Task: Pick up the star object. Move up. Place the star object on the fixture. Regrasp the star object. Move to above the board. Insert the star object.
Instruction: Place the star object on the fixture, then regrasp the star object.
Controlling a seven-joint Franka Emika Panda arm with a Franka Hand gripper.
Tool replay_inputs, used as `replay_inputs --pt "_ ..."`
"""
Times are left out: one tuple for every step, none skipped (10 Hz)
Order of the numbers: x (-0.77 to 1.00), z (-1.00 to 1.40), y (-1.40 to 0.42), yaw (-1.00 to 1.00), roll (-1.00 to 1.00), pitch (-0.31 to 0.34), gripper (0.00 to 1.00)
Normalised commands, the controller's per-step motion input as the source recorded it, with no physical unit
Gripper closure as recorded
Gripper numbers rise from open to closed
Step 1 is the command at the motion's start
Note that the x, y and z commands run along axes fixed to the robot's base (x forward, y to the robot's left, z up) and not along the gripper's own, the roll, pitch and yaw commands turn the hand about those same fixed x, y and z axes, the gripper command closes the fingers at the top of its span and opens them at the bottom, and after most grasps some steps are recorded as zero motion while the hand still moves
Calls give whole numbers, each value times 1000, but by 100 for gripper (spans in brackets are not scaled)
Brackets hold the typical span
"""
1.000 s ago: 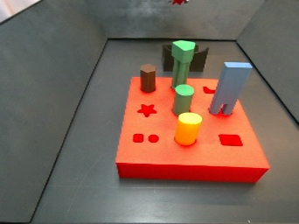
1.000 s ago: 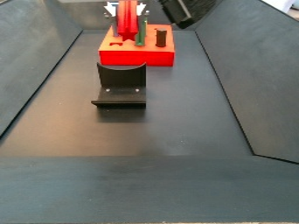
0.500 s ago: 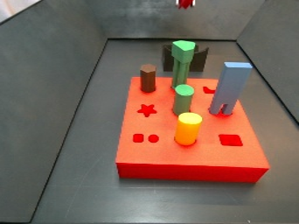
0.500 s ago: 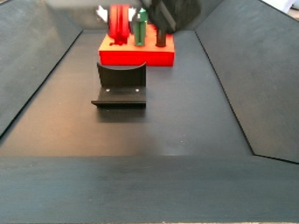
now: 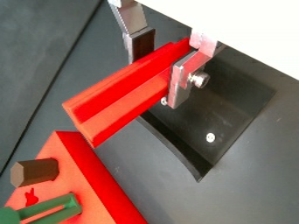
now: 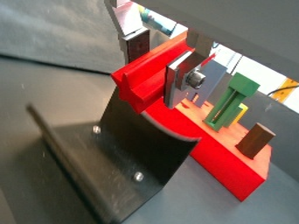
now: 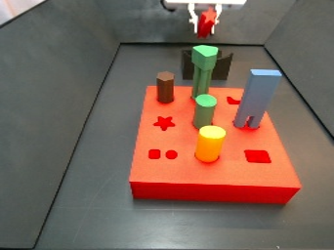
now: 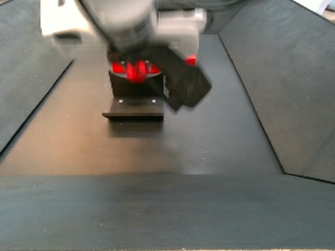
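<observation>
1. The gripper (image 5: 162,54) is closed on the star object (image 5: 122,92); in both wrist views the two silver fingers (image 6: 181,80) press the red peg from two sides, near one of its ends.
2. The star object (image 6: 149,72) is held in the air and is steeply tilted, and its long ridged body sticks out from the fingers.
3. Under the peg stands the fixture (image 5: 219,119), a dark bracket with a curved edge and small screws. Whether the peg touches the fixture I cannot tell.
4. In a side view the gripper (image 7: 206,17) is at the far end of the floor, above and behind the tall green peg (image 7: 204,67), with a bit of red between the fingers.
5. The board (image 7: 216,161) lies on the dark floor just beside the fixture (image 6: 128,154). It carries the brown peg (image 7: 166,87), the blue-grey block (image 7: 260,100) and the yellow cylinder (image 7: 210,144); the star-shaped hole (image 7: 164,123) is free.
6. In a side view the arm (image 8: 137,34) covers most of the board, and the fixture (image 8: 135,106) stands below it.
</observation>
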Motion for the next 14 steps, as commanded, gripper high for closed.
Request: replay_inputs --pt "165 -1000 104 -114 -567 34 100" --pt "169 -1000 109 -109 -460 33 100" --pt "179 -1000 111 -99 -264 38 100" --pt "186 -1000 108 -96 -194 28 100" --pt "158 -842 103 -92 -168 20 100" --pt "141 -727 94 -91 -161 14 100" --pt "111 -513 71 -89 -148 8 100" --pt "79 -505 62 -75 -115 6 100" --pt "0 0 0 0 0 0 0" --pt "0 1000 0 48 11 -22 0" --pt "-15 1000 3 58 20 -12 0" --pt "-29 1000 2 58 28 -1 0" --pt "-37 1000 -5 55 43 23 0" --pt "-39 1000 -4 51 46 48 0"
